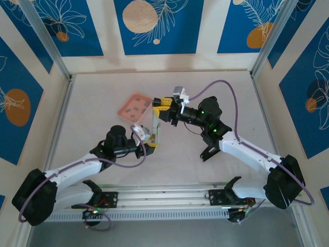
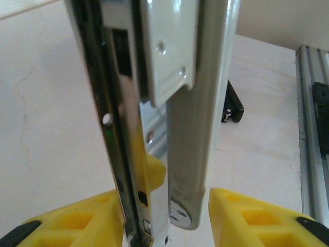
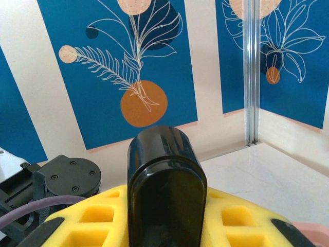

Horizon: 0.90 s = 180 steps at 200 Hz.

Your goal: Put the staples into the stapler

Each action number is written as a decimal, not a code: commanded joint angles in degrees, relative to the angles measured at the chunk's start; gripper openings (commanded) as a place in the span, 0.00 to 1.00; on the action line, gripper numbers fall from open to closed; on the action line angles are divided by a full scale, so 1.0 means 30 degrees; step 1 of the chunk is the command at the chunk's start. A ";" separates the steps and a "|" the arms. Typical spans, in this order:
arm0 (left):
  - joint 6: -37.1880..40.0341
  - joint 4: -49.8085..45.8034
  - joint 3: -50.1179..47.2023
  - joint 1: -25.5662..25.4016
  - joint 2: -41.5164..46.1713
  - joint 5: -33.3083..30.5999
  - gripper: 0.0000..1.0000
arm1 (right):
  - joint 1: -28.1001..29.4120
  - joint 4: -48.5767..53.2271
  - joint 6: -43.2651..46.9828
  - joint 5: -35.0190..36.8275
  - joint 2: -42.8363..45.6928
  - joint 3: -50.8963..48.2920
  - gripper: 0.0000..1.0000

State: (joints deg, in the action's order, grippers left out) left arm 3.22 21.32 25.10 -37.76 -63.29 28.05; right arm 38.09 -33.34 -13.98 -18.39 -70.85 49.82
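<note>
The stapler [image 1: 156,128] is held up off the table, opened out. Its silver-white bar [image 2: 190,128] and shiny metal channel [image 2: 121,154] run between the yellow fingers [image 2: 247,216] of my left gripper [image 1: 149,141]. That gripper [image 2: 164,206] is open, with a clear gap between its right finger and the bar. My right gripper [image 1: 163,105] is shut on the stapler's black top arm [image 3: 167,190], whose rounded end stands between the yellow fingers [image 3: 241,216]. The staples [image 1: 138,107] lie as small dark strips in the salmon-pink tray [image 1: 123,109], just left of the right gripper.
An aluminium rail [image 1: 164,195] runs along the near edge, also seen as the rail [image 2: 308,128] at the right. A black bracket [image 1: 208,153] stands on the table under the right arm. Patterned walls enclose the back and both sides.
</note>
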 commanded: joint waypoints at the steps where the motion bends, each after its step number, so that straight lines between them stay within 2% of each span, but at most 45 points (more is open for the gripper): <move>1: -0.0942 0.2624 0.0967 -0.0283 -0.0202 0.1255 0.51 | -0.0426 -0.1704 -0.0417 -0.0433 0.0062 -0.0151 0.00; 15: -0.1451 0.3397 0.1036 -0.0275 -0.0271 0.1335 0.56 | -0.0907 -0.1709 -0.0596 -0.1491 0.0188 -0.0395 0.00; 48: -0.2379 0.4399 0.1115 -0.0241 -0.0152 0.1762 0.63 | -0.1775 -0.1857 -0.0829 -0.2989 0.0623 -0.1002 0.00; 99: -0.2094 0.3136 0.2325 -0.0158 -0.0412 0.2345 0.66 | -0.3219 -0.2397 -0.1205 -0.5868 0.1372 -0.1760 0.00; 112: -0.2055 0.3043 0.2594 -0.0158 -0.0647 0.2720 0.65 | -0.3449 -0.2511 -0.1281 -0.6566 0.1520 -0.1872 0.00; 144: -0.1692 0.2485 0.3366 -0.0158 -0.1460 0.3921 0.54 | -0.3697 -0.2750 -0.1604 -0.7295 0.1736 -0.1993 0.00; 180: -0.1156 0.1778 0.4181 -0.0219 -0.2209 0.4820 0.49 | -0.3672 -0.3291 -0.2118 -0.7613 0.1708 -0.2060 0.00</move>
State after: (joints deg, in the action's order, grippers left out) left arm -2.24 28.62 34.83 -37.93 -68.93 38.46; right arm 27.18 -37.87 -18.20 -39.27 -67.29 44.12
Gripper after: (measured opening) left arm 0.500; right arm 0.277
